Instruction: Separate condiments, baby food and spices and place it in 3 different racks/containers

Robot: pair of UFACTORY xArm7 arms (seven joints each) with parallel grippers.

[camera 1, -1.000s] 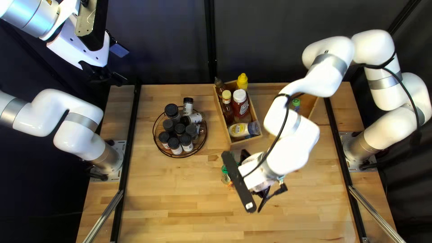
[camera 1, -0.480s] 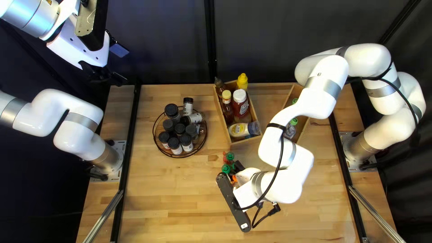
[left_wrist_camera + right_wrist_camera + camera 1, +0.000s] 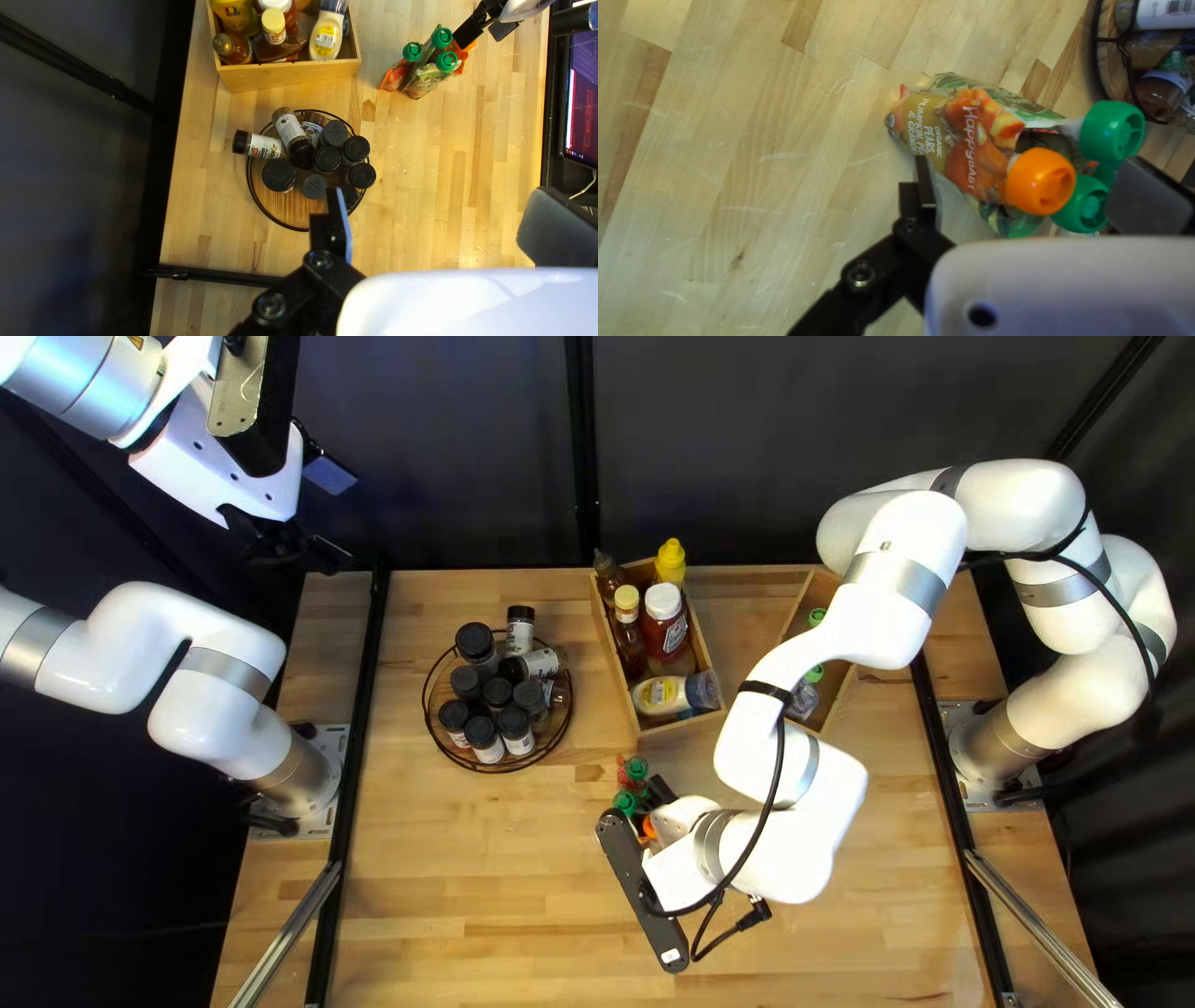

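In the top left view, hold the left gripper (image 3: pixel 299 550) high beyond the table's far left corner. Keep the right gripper (image 3: pixel 660 793) low, at the baby food pouches (image 3: pixel 626 799), in the middle of the table. To the left of them, see a round wire basket (image 3: pixel 427 713) with black-capped spice jars (image 3: pixel 482 732); find one lying on top of the others. Farther back, see a wooden box (image 3: pixel 676 727) full of condiment bottles (image 3: pixel 666 622), with one of them lying on its side. Partly behind the right arm, notice a second wooden box (image 3: pixel 843 693), with green caps (image 3: pixel 814 673) inside.

In the left wrist view, have the left gripper (image 3: pixel 440 198) with its two fingers wide apart and nothing gripped. See the wire basket ahead of the nearer finger, with one jar leaning out over its rim. Find the pouches near the condiment box, upright and close together, with three green caps and an orange one.

In the right wrist view, have the right gripper (image 3: pixel 1027 165) with fingers also well spread, not gripping. Find the orange cap (image 3: pixel 1041 180) in the space between them, with the green caps just beside it. Cannot say for sure if either finger touches a pouch.
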